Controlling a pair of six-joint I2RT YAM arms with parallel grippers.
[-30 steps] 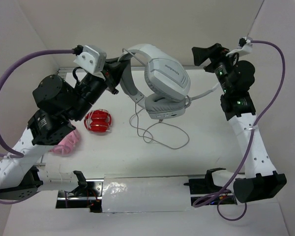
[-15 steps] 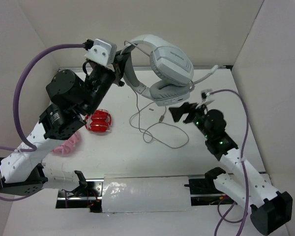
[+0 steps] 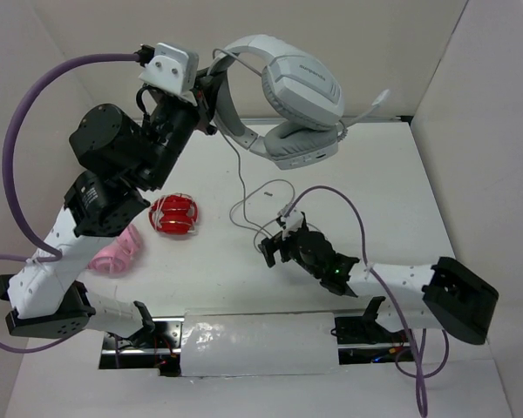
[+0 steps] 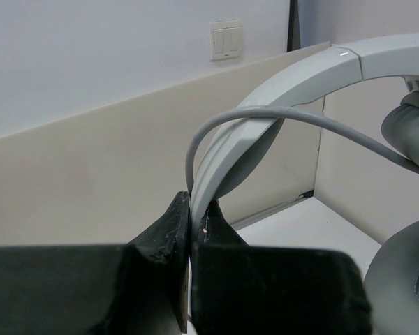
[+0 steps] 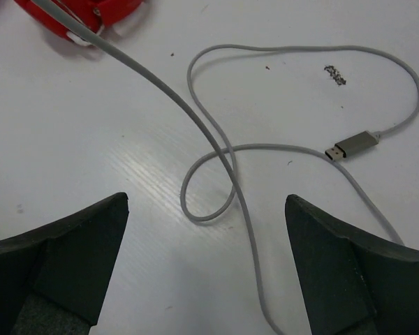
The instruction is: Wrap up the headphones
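Clamping the headband of the headphones (image 3: 292, 96) in the left gripper (image 4: 194, 211), fingers pressed together on the band and, it seems, on a strand of cord too. Holding the headset up in the air, beyond and to the right of the red rounded object (image 3: 175, 214), with the ear cups hanging. Hovering low with the right gripper (image 5: 204, 209), right of the red rounded object, jaws spread wide over loops of the white cable (image 5: 223, 150) lying on the table (image 3: 401, 200). Showing the USB plug (image 5: 355, 144) farther right again. Pink object (image 3: 118, 251) just beside the red rounded object, on its near-left side.
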